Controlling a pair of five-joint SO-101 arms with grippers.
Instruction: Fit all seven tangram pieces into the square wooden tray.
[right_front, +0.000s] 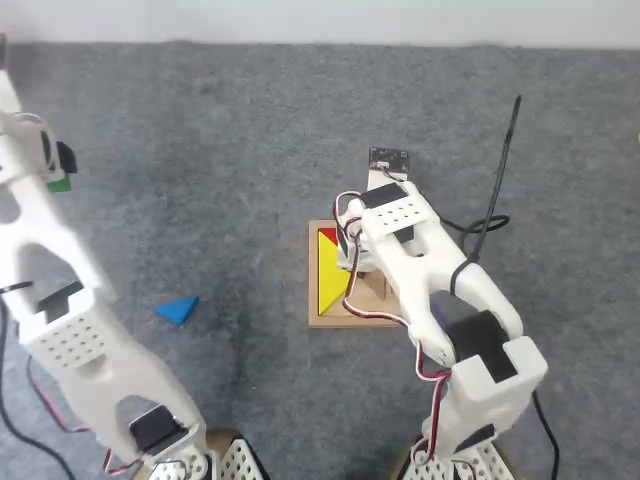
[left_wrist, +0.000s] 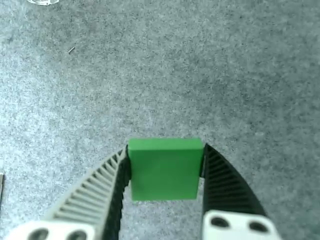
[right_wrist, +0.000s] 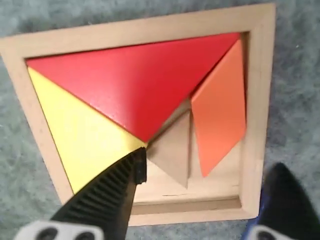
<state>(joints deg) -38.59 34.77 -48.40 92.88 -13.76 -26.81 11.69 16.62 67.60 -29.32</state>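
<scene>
My left gripper (left_wrist: 165, 150) is closed onto the green square (left_wrist: 164, 169). The piece sits between the two fingers near their tips, one finger against each opposite side. Its free edges lie square to the fingers, and as a square it has no long axis. In the high view this arm is at the far left over the grey carpet (right_front: 250, 150), well apart from the tray (right_front: 340, 320).

My right gripper (right_wrist: 209, 161) hangs over the tray, wide open and holding nothing. In the tray the red triangle (right_wrist: 135, 85) has its long side along one wall and its apex toward the middle. The yellow triangle (right_wrist: 80, 135) has its long side along the neighbouring wall. The orange parallelogram (right_wrist: 220, 110) has its long axis nearly along the wall beside it, slightly tilted. A wood-coloured triangle (right_wrist: 175, 150) lies between them.

The blue triangle (right_front: 178, 310) lies on the carpet between the arms, one corner pointing to the left arm's side.
</scene>
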